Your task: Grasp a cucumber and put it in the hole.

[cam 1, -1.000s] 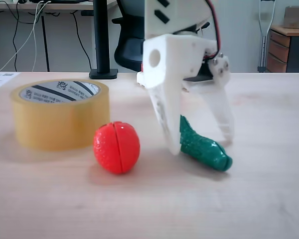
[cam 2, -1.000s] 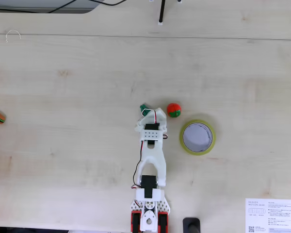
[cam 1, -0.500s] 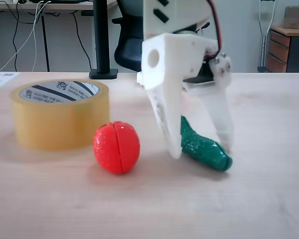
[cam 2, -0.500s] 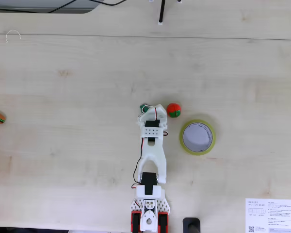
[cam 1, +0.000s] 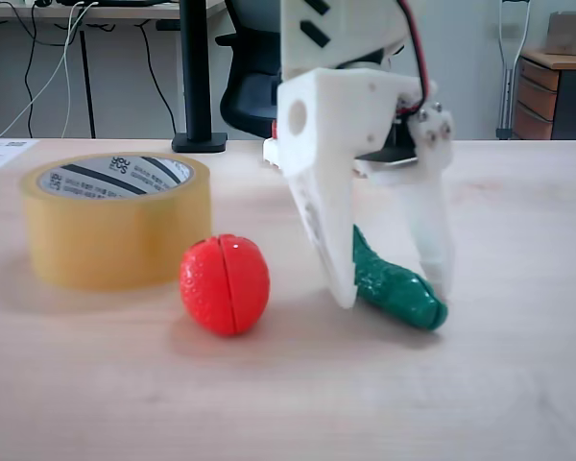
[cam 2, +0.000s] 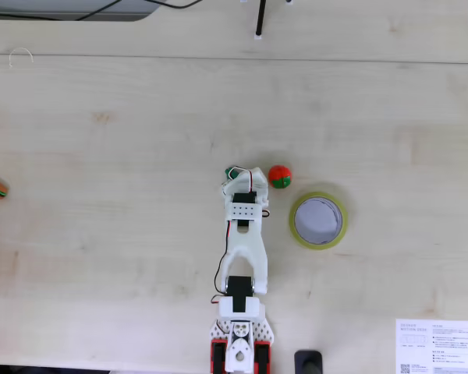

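Gripper: we are seeing its two white fingers spread apart and standing on either side of the cucumber, tips down at table level. In the low fixed view the jaws are straddling the cucumber but are not clamped; a gap is showing between the right finger and the green body, and we cannot tell whether the left finger is touching it.

We are listing the rest from largest to smallest. The table is a pale wood surface carrying everything. The arm is reaching from the bottom edge of the top-down fixed view toward the middle, and the gripper is covering most of the cucumber, leaving a green end peeking out at its upper left. The tape roll is lying flat, yellowish-tan, and the hole is facing up and open. In the top-down view the roll is sitting to the right of the gripper, apart from it.

The red ball is resting just in front of the roll and left of the gripper in the low view, between roll and cucumber. The cucumber is lying on the table, outside the hole.
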Controlling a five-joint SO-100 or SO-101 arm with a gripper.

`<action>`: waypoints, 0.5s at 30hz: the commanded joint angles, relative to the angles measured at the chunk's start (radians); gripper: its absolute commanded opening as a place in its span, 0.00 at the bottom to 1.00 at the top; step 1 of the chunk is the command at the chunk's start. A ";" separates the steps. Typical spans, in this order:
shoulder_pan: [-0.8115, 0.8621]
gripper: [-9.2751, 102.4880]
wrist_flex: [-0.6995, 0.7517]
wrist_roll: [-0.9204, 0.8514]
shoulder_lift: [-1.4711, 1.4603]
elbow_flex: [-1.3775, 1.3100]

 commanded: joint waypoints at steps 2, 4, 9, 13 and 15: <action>0.006 0.30 -0.009 0.012 -0.014 0.071; 0.008 0.29 0.012 0.029 -0.003 0.072; 0.006 0.27 0.017 0.038 0.023 0.104; 0.008 0.25 0.041 0.038 0.057 0.135; 0.008 0.24 0.078 0.038 0.071 0.138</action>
